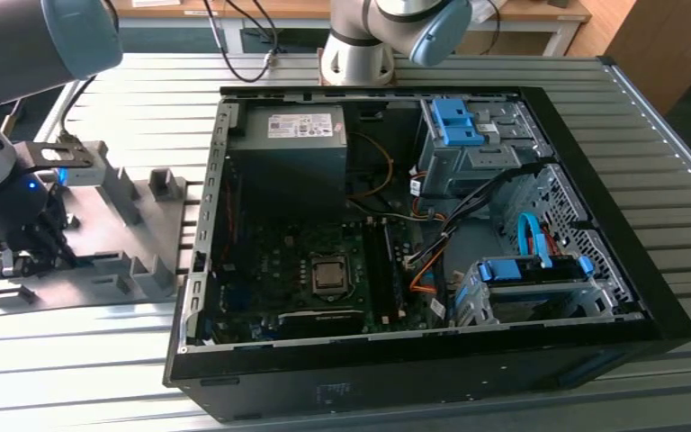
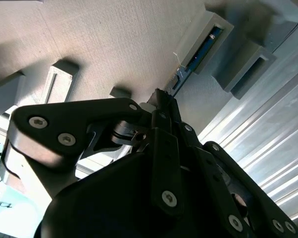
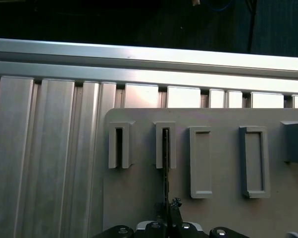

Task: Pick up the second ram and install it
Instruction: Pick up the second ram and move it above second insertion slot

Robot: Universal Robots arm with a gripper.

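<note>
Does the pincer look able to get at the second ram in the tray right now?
Probably yes. In the first wrist view the pincer sits at the end of the second ram, in line with its edge. The ram stands on edge in a holder of the grey tray, with nothing between them.

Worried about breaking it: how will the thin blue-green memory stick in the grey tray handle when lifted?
The thin blue-green memory stick, a flat board, is probably stiff and light. Standing on edge in the grey tray, it may tip once freed. Being thin, it might crack under sideways force.
</note>
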